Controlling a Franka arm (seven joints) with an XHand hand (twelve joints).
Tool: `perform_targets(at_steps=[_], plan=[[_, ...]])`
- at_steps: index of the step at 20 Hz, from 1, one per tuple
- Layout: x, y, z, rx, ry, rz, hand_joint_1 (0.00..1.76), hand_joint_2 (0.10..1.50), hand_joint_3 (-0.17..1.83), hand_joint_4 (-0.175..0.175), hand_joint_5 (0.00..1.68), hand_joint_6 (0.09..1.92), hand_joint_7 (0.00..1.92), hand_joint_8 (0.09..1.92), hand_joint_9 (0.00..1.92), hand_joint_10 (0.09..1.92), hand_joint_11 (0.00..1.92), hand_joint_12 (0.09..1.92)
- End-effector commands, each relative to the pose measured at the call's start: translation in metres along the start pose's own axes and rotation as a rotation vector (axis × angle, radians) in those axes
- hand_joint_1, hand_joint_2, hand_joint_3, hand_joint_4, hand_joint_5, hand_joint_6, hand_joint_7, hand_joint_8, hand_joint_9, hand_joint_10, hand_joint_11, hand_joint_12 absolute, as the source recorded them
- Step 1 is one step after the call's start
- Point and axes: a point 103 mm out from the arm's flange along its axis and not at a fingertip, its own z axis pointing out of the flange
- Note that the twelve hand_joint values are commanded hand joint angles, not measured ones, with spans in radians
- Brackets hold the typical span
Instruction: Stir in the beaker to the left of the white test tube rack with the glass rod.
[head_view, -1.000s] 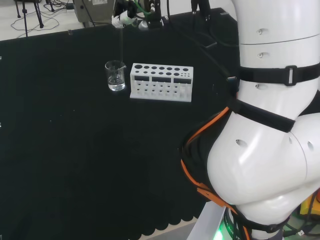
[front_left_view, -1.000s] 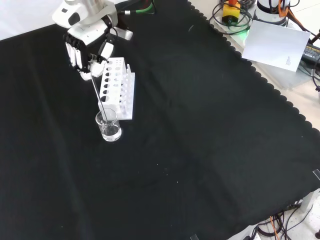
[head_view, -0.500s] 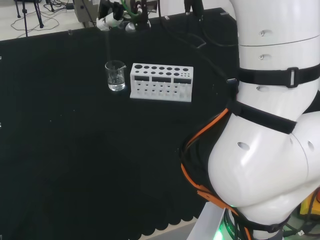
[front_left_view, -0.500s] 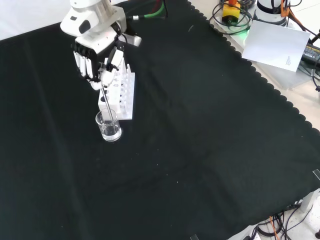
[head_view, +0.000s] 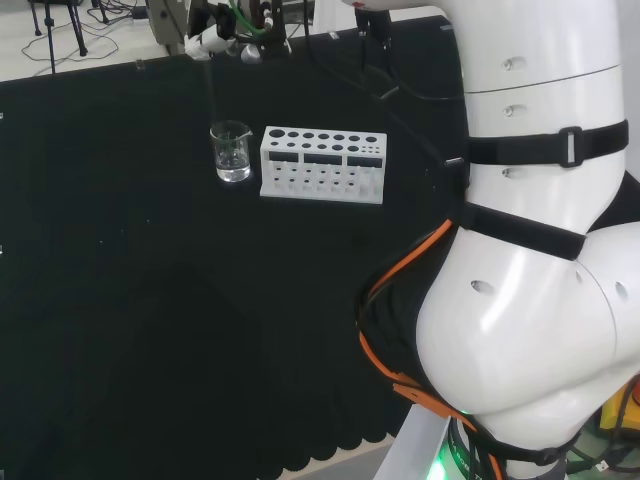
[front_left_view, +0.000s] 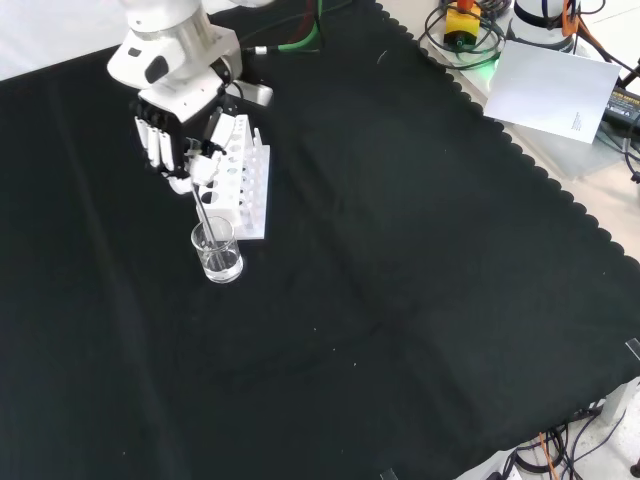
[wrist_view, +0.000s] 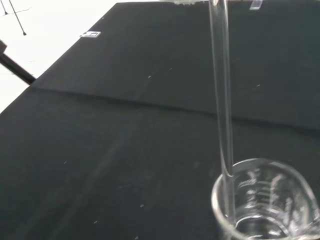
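Toward the far-left corner of the bench (front_left_view: 420, 260) in the front view, you have the white test tube rack (front_left_view: 237, 176) lying flat on the black cloth, with the beaker (front_left_view: 217, 252) just beside its near end. In the head view the same beaker (head_view: 231, 151) sits just left of the rack (head_view: 323, 164).

The hand (front_left_view: 170, 135) hangs above the beaker, fingers curled round the top of the glass rod (front_left_view: 201, 207). The rod slants down from the hand, and the wrist view shows its lower end inside the beaker's rim, near the wall.

Handling, as judgement: the beaker looks light, thin-walled and easily tipped; a little clear liquid lies at its bottom. The rod looks stiff, smooth, likely slippery and brittle. You hold it high, so small wrist moves will swing the tip wide. Keep circles small and off the glass wall.

Writing: faint graduation marks show on the beaker (wrist_view: 267, 202), too blurred to read. No legible brand or label on rack or rod.
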Motion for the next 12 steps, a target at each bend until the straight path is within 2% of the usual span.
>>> perform_targets(at_steps=[1, 7, 12], plan=[[-0.04, -0.005, -0.003, 0.0, -0.005, 0.057, 1.31, 1.1, -0.17, -0.175, 1.33, 0.09, 1.22, 0.95, 1.72, 0.69, 1.31, 0.82], [-0.051, -0.022, -0.005, -0.001, -0.007, 0.083, 1.31, 1.1, -0.17, -0.175, 1.34, 0.09, 1.22, 0.95, 1.72, 0.69, 1.31, 0.82], [-0.036, -0.031, -0.001, 0.01, -0.012, 0.066, 1.31, 1.1, -0.17, -0.175, 1.34, 0.09, 1.22, 0.95, 1.72, 0.69, 1.31, 0.82]])
